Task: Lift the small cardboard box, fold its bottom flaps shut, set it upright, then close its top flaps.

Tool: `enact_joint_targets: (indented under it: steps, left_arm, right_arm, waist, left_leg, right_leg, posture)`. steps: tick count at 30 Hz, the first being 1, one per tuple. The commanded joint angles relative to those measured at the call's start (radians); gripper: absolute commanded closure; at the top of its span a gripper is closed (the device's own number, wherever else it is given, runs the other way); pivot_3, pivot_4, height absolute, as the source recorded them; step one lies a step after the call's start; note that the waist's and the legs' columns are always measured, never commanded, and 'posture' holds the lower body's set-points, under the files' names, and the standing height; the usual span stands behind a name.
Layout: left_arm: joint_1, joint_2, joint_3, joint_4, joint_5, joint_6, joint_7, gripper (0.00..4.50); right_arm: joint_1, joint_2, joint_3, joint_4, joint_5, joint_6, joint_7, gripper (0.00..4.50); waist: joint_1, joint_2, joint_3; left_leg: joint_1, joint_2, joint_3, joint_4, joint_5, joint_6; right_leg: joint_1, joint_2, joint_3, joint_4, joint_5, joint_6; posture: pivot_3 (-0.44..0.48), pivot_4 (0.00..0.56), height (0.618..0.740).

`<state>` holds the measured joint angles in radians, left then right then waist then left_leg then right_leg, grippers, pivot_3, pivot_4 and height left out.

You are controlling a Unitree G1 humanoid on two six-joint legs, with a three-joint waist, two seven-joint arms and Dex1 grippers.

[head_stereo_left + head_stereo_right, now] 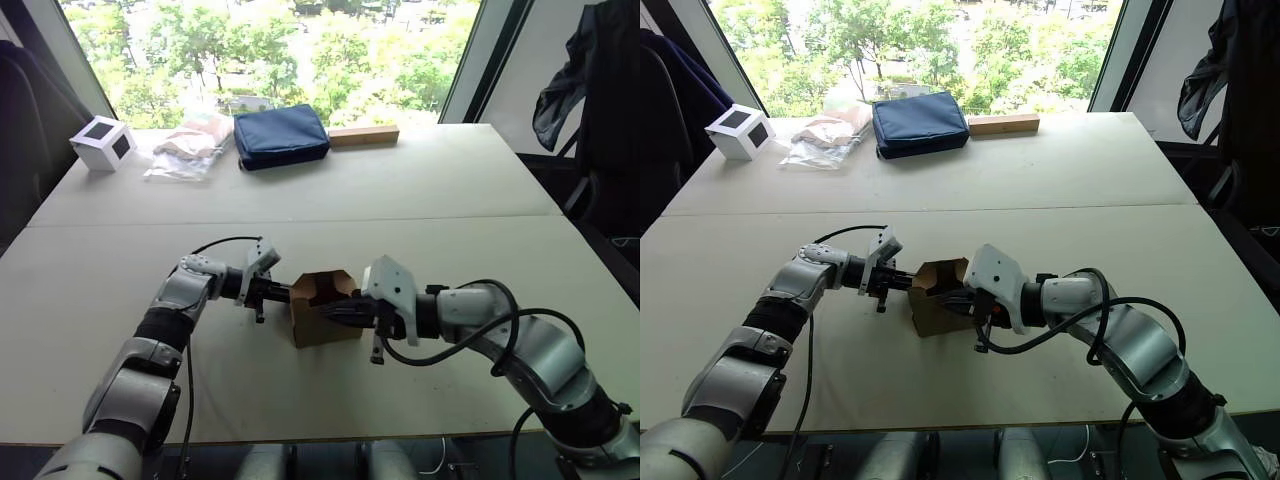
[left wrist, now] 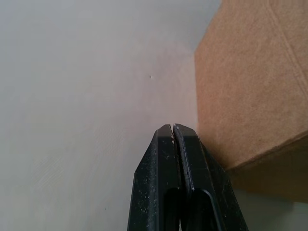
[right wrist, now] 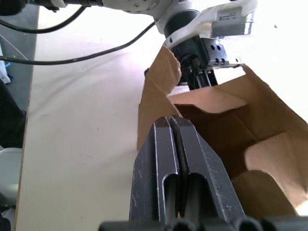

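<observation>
Currently the box [image 1: 322, 308] stands upright on the table [image 1: 420, 200], near its front edge and between the two grippers. It is plain brown corrugated cardboard, unprinted, with its upper end open. The top flaps [image 3: 216, 98] stand up or lean inward around the opening; one shows an angled, notched edge, and the shaded interior is visible past them in the right wrist view. The bottom flaps cannot be seen, since the box rests on that end. The left gripper [image 1: 270, 291] lies level just beside the box's left wall, low against the table; its fingers [image 2: 173, 159] are pressed together with nothing between them, and their tips sit next to the wall's lower corner without clear contact. The right gripper [image 1: 335, 312] reaches in from the box's right side at the height of the opening; its fingers [image 3: 178, 159] are likewise closed on nothing, with the tips at the near rim, over the inward-leaning flaps. Whether they touch the cardboard cannot be told. Well behind the box, along the table's far edge, lie a white cube [image 1: 102, 142] with black squares, a clear plastic bag [image 1: 190, 145], a dark blue pouch [image 1: 280, 135] and a tan wooden block [image 1: 363, 134], in that order from left to right.
</observation>
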<state>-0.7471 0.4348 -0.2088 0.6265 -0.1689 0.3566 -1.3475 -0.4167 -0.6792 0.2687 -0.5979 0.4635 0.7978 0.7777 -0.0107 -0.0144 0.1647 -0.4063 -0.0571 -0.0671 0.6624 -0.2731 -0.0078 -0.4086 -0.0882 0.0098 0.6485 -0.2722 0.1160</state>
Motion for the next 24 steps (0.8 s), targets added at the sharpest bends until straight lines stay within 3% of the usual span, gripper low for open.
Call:
enact_joint_targets:
  steps: [1, 9, 14, 21, 24]
  left_arm:
    - [-0.013, 0.001, 0.025, -0.033, -0.018, -0.004, 0.000, 4.46]
    - [-0.005, 0.006, 0.026, -0.054, -0.025, 0.005, 0.005, 4.46]
    - [0.022, 0.090, 0.091, -0.127, -0.050, 0.026, 0.038, 4.46]
    - [0.208, 0.286, 0.215, -0.653, -0.264, 0.351, 0.024, 4.46]
    - [0.271, 0.326, 0.249, -0.838, -0.363, 0.478, 0.057, 4.46]
  right_arm:
    - [-0.015, -0.007, 0.016, 0.022, -0.043, -0.039, 0.012, 4.50]
    - [-0.023, 0.047, 0.063, 0.090, -0.088, -0.068, 0.019, 4.50]
    - [-0.022, 0.064, 0.063, 0.096, -0.086, -0.062, 0.025, 4.50]
    - [-0.027, 0.070, 0.016, 0.125, -0.067, -0.071, 0.047, 4.50]
    - [-0.027, 0.073, 0.005, 0.143, -0.073, -0.085, 0.057, 4.50]
  waist:
    - [0.000, 0.000, 0.000]
    - [-0.001, 0.000, 0.000]
    - [-0.003, 0.000, 0.000]
    - [-0.002, 0.000, 0.000]
    - [0.003, 0.000, 0.000]
  left_leg:
    - [0.000, 0.000, 0.000, 0.000, 0.000, 0.000]
    - [0.000, 0.000, 0.000, 0.000, 0.000, 0.000]
    - [0.000, 0.000, 0.000, 0.000, 0.000, 0.000]
    - [0.000, 0.001, 0.000, -0.001, 0.000, 0.000]
    - [0.000, 0.000, -0.001, 0.000, 0.000, 0.000]
  right_leg:
    - [0.000, 0.000, 0.000, 0.000, 0.000, 0.000]
    - [0.000, 0.000, 0.000, 0.000, 0.000, 0.000]
    - [0.000, 0.000, 0.000, 0.000, 0.000, 0.000]
    - [-0.002, 0.000, 0.003, 0.001, 0.000, 0.000]
    - [0.000, -0.001, 0.003, 0.000, 0.000, 0.000]
  posture:
    - [0.000, 0.150, 0.740]
    - [0.000, 0.150, 0.740]
    - [0.000, 0.150, 0.740]
    - [0.000, 0.150, 0.740]
    - [0.000, 0.150, 0.740]
